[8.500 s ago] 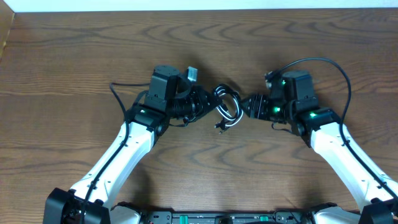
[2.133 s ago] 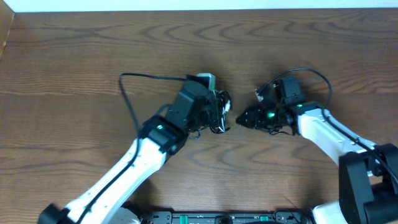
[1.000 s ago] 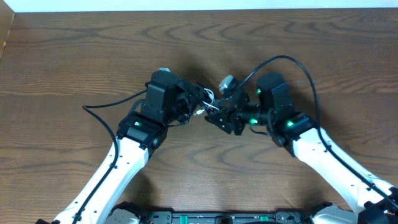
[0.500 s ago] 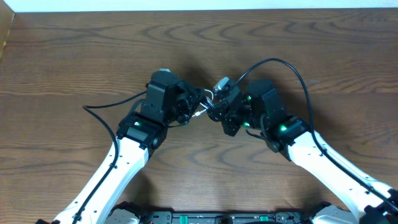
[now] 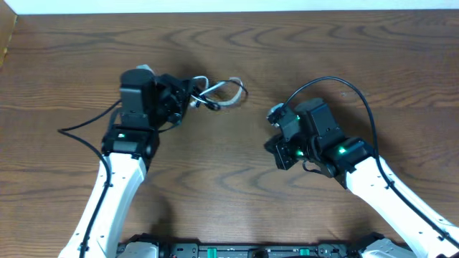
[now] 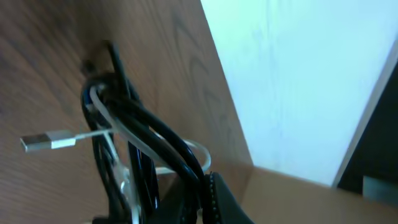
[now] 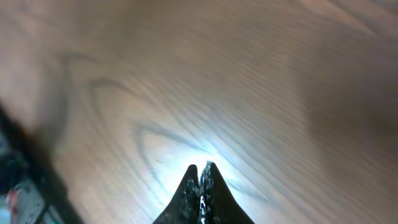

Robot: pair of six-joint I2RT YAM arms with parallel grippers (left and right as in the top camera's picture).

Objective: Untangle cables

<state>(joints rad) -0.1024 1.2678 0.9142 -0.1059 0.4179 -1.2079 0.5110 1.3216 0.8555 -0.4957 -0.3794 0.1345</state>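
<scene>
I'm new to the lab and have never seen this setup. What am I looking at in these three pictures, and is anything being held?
These are two robot arms at a wooden table, each ending in a two-finger gripper. One picture looks straight down from above; the other two come from small cameras mounted on each wrist, so each shows that arm's own fingers.

In the view from above, the left gripper has the cables, a thin white cord and a thin black one looped together, gripped at one end; the loops stretch out to the side of it. The left wrist view shows the same bundle up close, with a white plug end sticking out.

The right gripper stands apart from the bundle. Its wrist view shows its fingertips closed together over bare wood, holding nothing.

The thicker black wires arching from the arms belong to the robot itself.
</scene>
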